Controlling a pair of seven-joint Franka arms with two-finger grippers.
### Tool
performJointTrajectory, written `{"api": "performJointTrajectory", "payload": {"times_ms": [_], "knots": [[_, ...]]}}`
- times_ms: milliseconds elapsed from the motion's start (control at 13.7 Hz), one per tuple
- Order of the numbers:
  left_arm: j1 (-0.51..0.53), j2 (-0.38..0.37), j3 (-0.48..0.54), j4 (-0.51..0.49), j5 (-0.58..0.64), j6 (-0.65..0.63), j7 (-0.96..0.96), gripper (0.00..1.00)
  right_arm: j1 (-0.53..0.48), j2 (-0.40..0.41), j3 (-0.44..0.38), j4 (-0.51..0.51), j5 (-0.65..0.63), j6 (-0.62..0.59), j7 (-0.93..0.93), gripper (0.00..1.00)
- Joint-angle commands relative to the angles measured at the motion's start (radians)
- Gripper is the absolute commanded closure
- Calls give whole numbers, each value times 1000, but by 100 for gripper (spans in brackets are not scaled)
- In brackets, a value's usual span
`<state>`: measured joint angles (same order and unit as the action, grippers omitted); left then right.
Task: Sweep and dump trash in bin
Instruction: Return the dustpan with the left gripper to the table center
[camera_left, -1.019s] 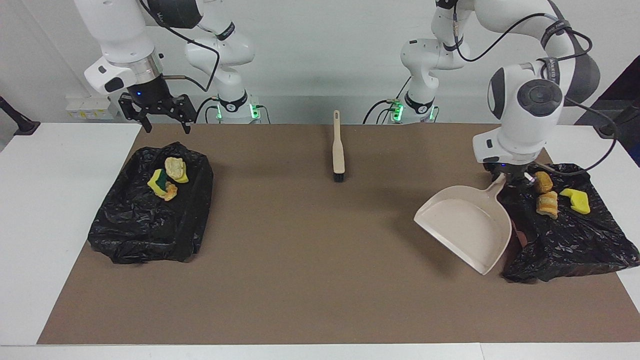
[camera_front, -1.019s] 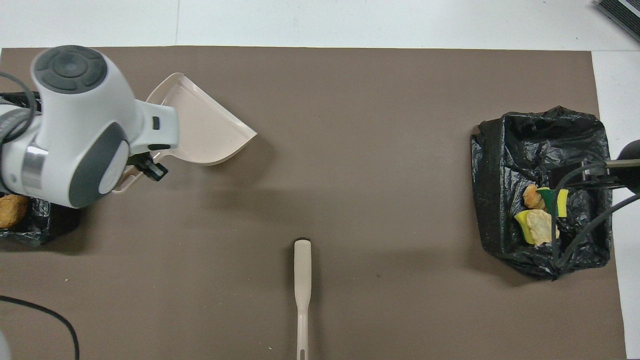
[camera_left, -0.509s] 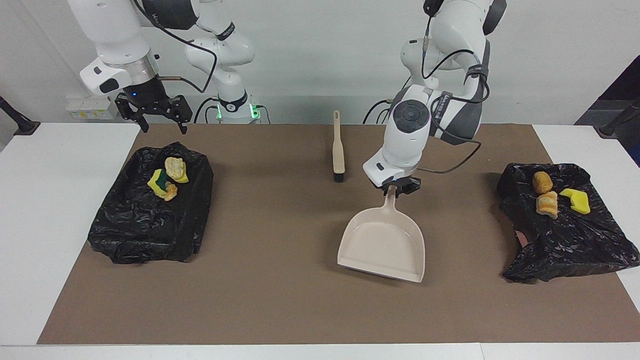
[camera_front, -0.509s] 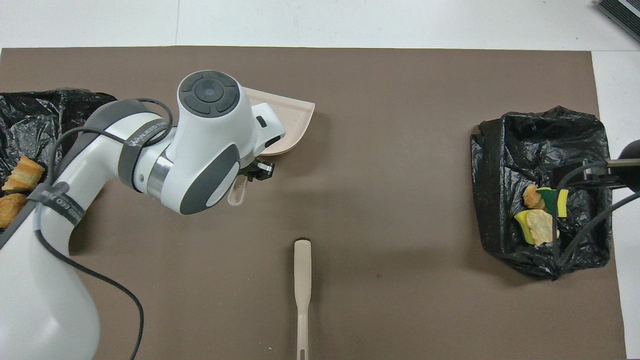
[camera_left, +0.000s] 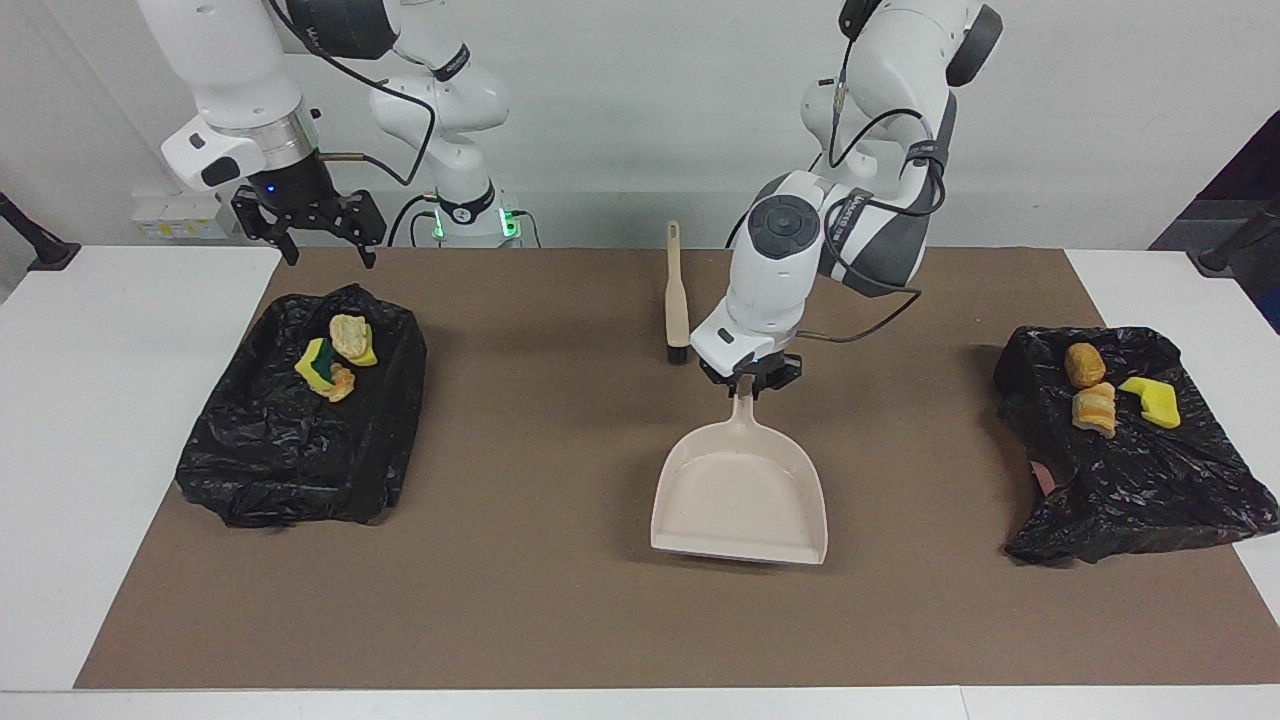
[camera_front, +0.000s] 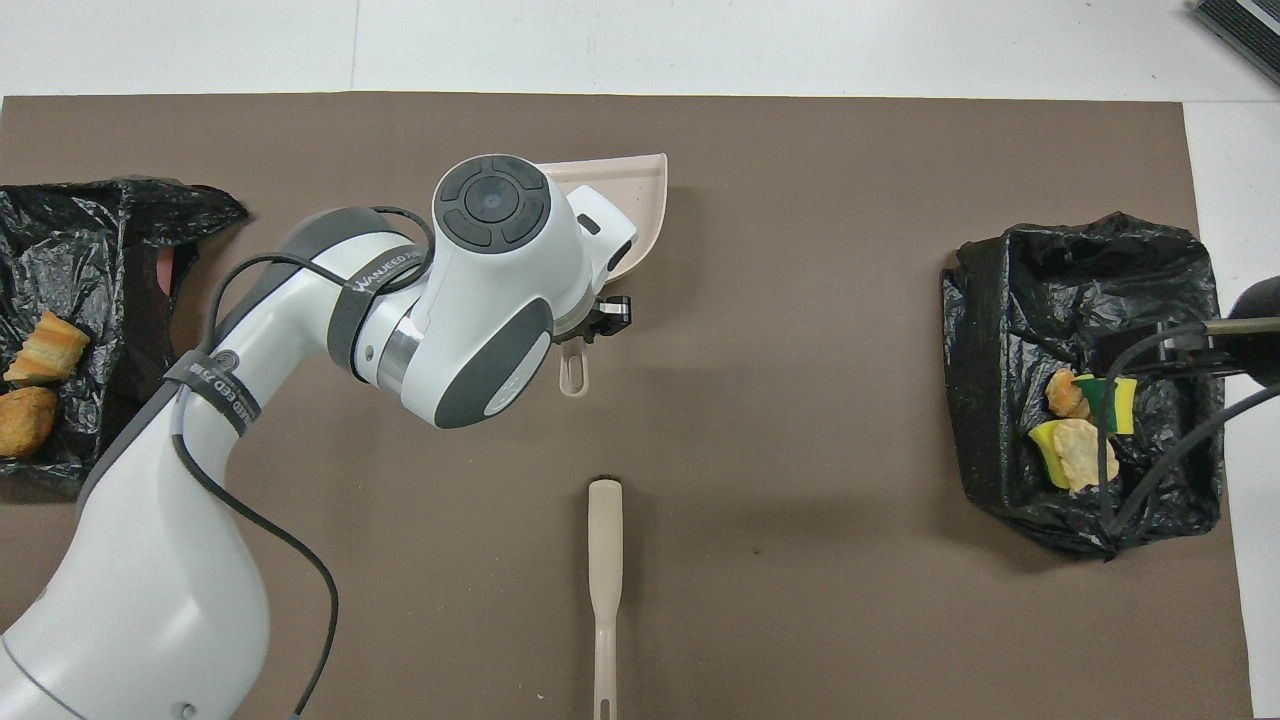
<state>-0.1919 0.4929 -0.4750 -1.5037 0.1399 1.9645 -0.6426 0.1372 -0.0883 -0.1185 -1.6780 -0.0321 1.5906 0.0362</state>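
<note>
Left gripper (camera_left: 750, 385) clamped on the handle of the beige dustpan (camera_left: 741, 495), over the middle of the brown mat (camera_left: 560, 600); pan mouth turned away from the robots. "WANJEED" partly legible on the strap around the left arm. Right gripper (camera_left: 318, 232) spread wide with nothing in it, waiting above the bag-lined bin (camera_left: 260, 470). Trash split in two: four bits (camera_left: 336, 356) in that bin at the right arm's end, three bits (camera_left: 1100, 398) on the black bag (camera_left: 1150, 490) at the left arm's end. Beige brush (camera_left: 677, 300) flat on the mat, nearer the robots than the dustpan.
</note>
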Motion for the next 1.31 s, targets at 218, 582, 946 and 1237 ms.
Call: {"api": "performJointTrajectory", "payload": {"times_ms": [218, 582, 946, 1237], "knots": [[-58, 46, 7, 20, 3, 11, -23, 80, -27, -22, 7, 3, 61, -15, -25, 0], [-66, 44, 9, -7, 6, -6, -22, 26, -25, -22, 8, 3, 61, -9, -21, 0], [-67, -54, 62, -33, 18, -65, 26, 0, -25, -21, 11, 3, 60, -6, -21, 0], [-63, -268, 192, -208, 12, -101, 214, 0, -27, -22, 13, 3, 58, -6, -25, 0]]}}
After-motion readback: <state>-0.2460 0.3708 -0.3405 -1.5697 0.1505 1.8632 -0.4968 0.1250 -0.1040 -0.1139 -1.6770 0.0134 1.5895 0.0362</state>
